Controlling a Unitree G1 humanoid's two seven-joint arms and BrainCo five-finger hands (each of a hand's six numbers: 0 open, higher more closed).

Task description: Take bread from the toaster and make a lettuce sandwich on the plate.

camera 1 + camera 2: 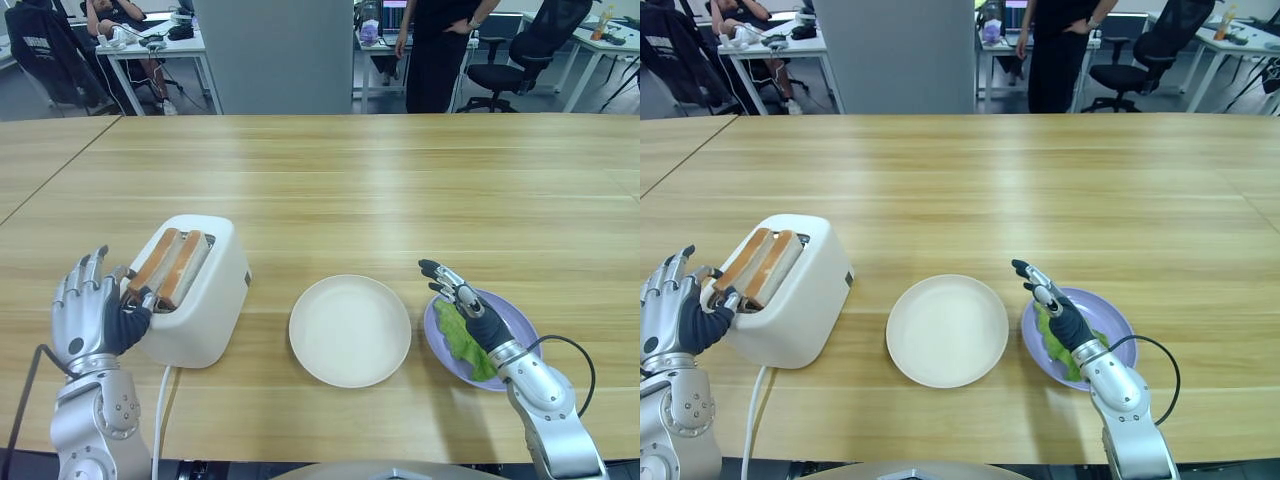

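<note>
Left hand [95, 305], fingers spread and empty, touches the toaster [205, 310] beside its two bread slices [170, 265]. Right hand [465, 300], fingers extended and empty, hovers over lettuce [457, 336] on the purple plate [515, 315]

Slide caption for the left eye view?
Left hand beside the toaster, two bread slices in its slots; white plate bare at centre; right hand open above lettuce on the purple plate.

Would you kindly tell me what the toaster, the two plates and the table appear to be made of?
Toaster: probably plastic, cream and matte, with rounded moulded corners.
White plate: ceramic or melamine, hard to tell; smooth, with a soft sheen.
Purple plate: likewise, in even lilac.
Table: wood or wood-look laminate, showing grain and plank seams, lightly glossy.
</note>
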